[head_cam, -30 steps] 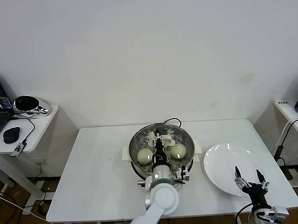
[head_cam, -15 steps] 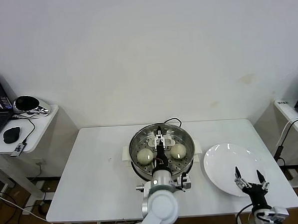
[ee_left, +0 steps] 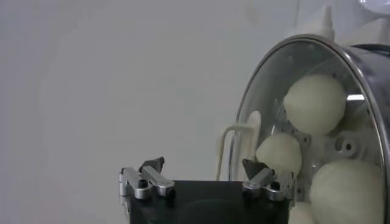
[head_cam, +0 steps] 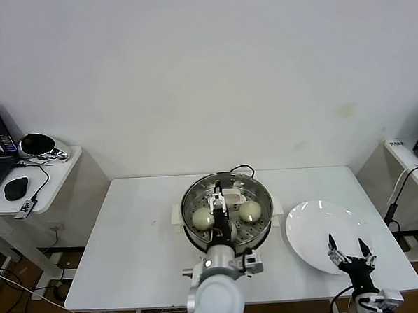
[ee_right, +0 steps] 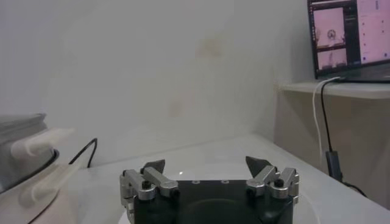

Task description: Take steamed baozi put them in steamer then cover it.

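The steamer (head_cam: 227, 213) stands mid-table on its white base. The glass cover (head_cam: 238, 225) lies on it, its cream handle (head_cam: 232, 194) at the centre. Two baozi (head_cam: 202, 217) (head_cam: 249, 210) show through the glass. In the left wrist view the cover (ee_left: 262, 97), its handle (ee_left: 234, 146) and four baozi (ee_left: 314, 103) show. My left gripper (head_cam: 217, 199) (ee_left: 203, 165) is open and empty over the cover, just left of the handle. My right gripper (head_cam: 349, 250) (ee_right: 206, 164) is open and empty over the near edge of the white plate (head_cam: 314, 224).
The steamer's black cable (head_cam: 242, 169) runs off behind it. A side table with a laptop, mouse and headset (head_cam: 36, 145) stands far left. Another side table (head_cam: 409, 153) stands far right. The steamer's handle (ee_right: 36, 145) shows in the right wrist view.
My left arm has drawn back toward me and shifted slightly left; its gripper has come off the cover's handle. The cover stays on the steamer. The right arm has not moved.
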